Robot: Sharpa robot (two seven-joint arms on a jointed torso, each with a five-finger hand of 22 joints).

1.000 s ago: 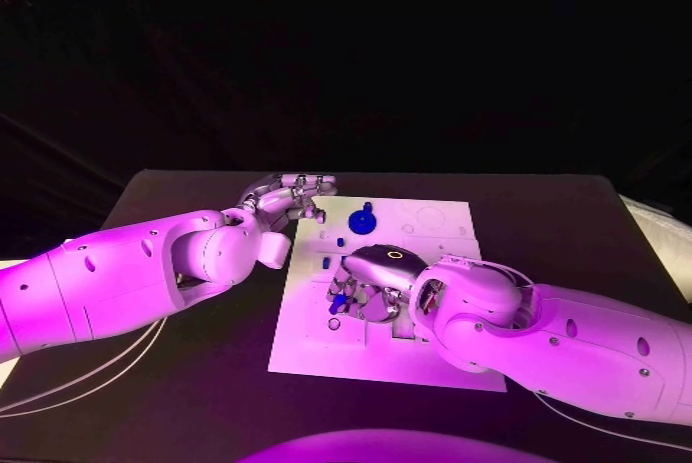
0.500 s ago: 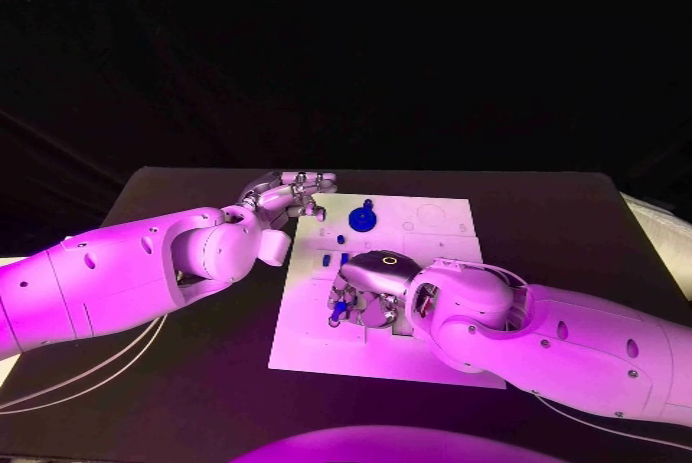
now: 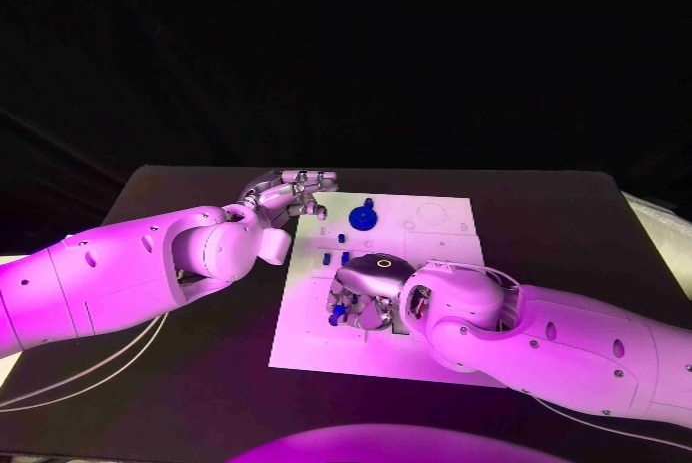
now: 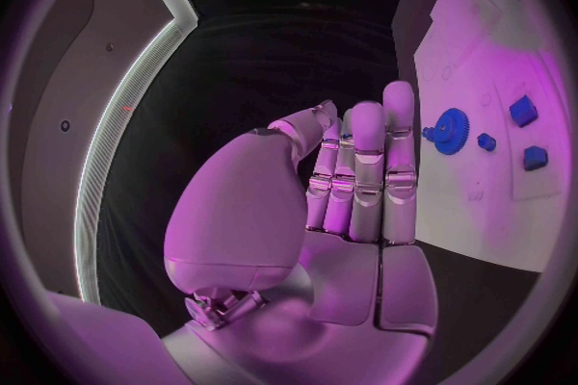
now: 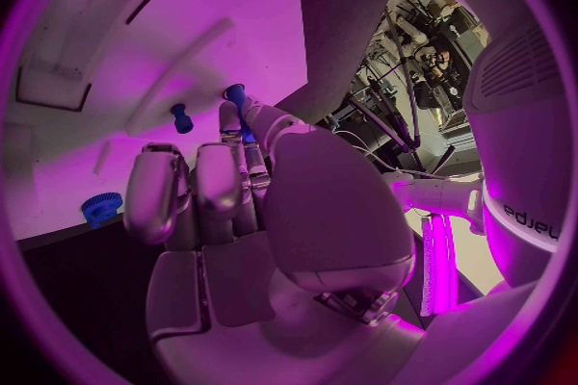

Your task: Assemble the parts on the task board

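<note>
Hovering low over the middle of the task board (image 3: pixel 433 215), the right hand (image 3: pixel 364 291) is seen in the head view with its back turned up and its fingers bent down toward the plate. A small blue part (image 3: pixel 336 311) is seen at its fingertips there. In the right wrist view the same part (image 5: pixel 236 96) is shown pinched between the thumb and a fingertip, so the hand (image 5: pixel 241 202) is closed on it, while the other fingers are curled beside it. A second small blue peg (image 5: pixel 181 118) is shown just beside those fingers on the board, and a blue toothed piece (image 5: pixel 101 207) near the board's edge.

The left hand (image 3: pixel 289 195) is held at the far left corner of the board, above the black surface (image 3: pixel 173 363). From the head view its state cannot be judged; in the left wrist view the hand (image 4: pixel 350 183) is shown with its fingers straight and side by side, the thumb lying apart from them, and nothing is held.

A blue gear (image 3: pixel 361 220) lies on the far part of the board, near the left hand; in the left wrist view the gear (image 4: pixel 453 130) is seen with a small peg just beside it and three small blue blocks (image 4: pixel 523 111) beyond it. In the head view those small blocks (image 3: pixel 336 258) are seen between the gear and the right hand. Much of the board's near half is hidden by the right arm.
</note>
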